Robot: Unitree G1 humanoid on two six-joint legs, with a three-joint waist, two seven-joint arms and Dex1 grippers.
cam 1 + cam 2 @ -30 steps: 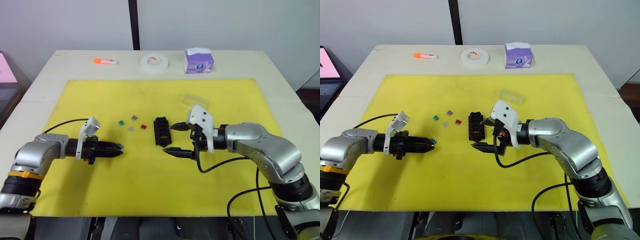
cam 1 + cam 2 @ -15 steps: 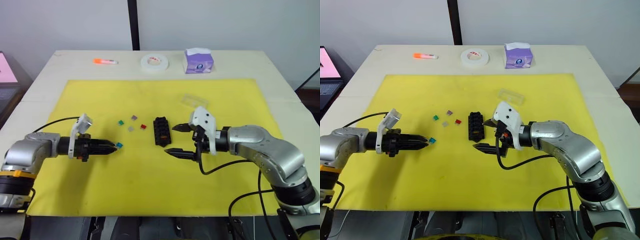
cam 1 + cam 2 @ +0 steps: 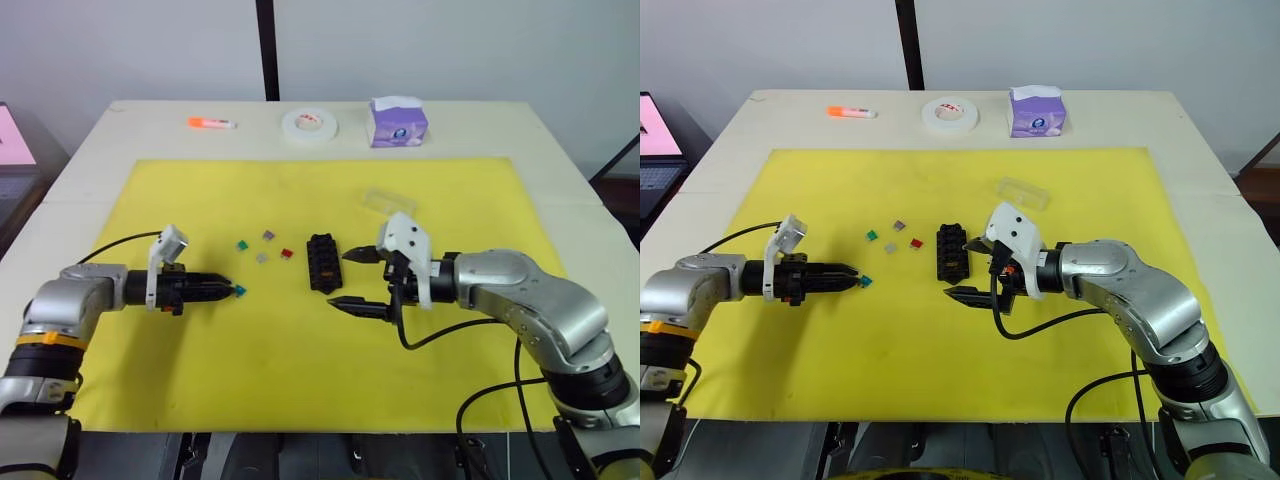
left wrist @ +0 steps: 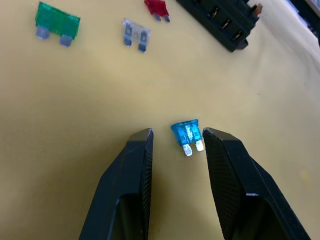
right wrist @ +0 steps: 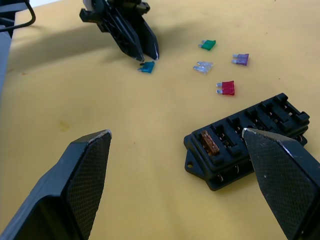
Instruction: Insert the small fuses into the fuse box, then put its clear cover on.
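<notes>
Item: teal fuse [image 4: 187, 135], one of the small fuses. It lies flat on the yellow mat [image 3: 300, 350], well to the left of the fuse box [image 3: 322, 262], its two metal blades pointing back toward your left end effector [image 4: 175, 142].

Handling: judge it very light, rigid and slick, and prone to skid or flip if one finger meets it first. Take it across the coloured plastic body, never the blades, which must stay free for the slot.

Left end effector: fingers slightly apart, tips straddling the fuse, which sits closer to one finger; nothing clamped yet. Centre it before closing.

Right end effector [image 3: 348, 279]: fingers wide apart, holding nothing, just right of the fuse box.

Fuse box: black, on the mat, one brownish-orange fuse [image 5: 210, 142] already seated at an end slot; the other slots look vacant.

Loose stock, left of the fuse box: red fuse [image 5: 226, 88], grey fuse [image 5: 203, 66], purple fuse [image 5: 240, 59], green fuse [image 5: 207, 45].

Clear cover [image 3: 1022, 191]: on the mat, beyond and right of the fuse box, apart from it. Expect it to be light, smooth and hard to see; grip its long edges.
</notes>
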